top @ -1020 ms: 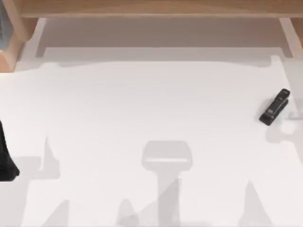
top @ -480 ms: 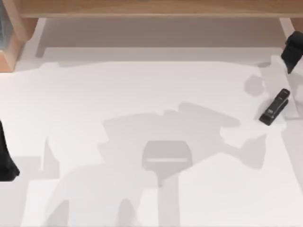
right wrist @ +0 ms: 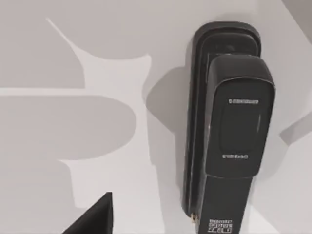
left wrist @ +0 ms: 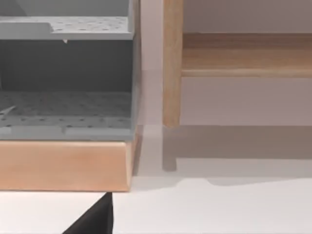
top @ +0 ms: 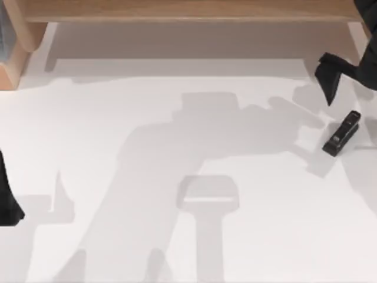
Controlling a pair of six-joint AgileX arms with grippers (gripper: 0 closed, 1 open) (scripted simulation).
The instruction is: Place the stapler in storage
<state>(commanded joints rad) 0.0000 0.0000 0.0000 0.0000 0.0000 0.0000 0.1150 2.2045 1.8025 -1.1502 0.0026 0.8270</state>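
Note:
The stapler [top: 342,133], a slim black bar with a small pale label, lies flat and slanted on the white table near the right edge. In the right wrist view the stapler [right wrist: 229,131] lies directly below the camera. My right gripper [top: 341,73] hovers just behind the stapler, apart from it and open, with nothing held. One dark fingertip [right wrist: 95,219] shows off to the side of the stapler. My left gripper [top: 7,200] is parked at the table's left edge, open, and its fingertip [left wrist: 95,219] faces the storage unit.
A wooden cabinet [top: 15,53] with grey perforated drawers [left wrist: 66,73] stands at the back left corner. A long wooden shelf [top: 188,9] runs along the back edge. Broad arm shadows cross the white tabletop [top: 188,147].
My right arm has come in from the back right corner and moved left and forward towards the stapler. The stapler and the left arm have not moved.

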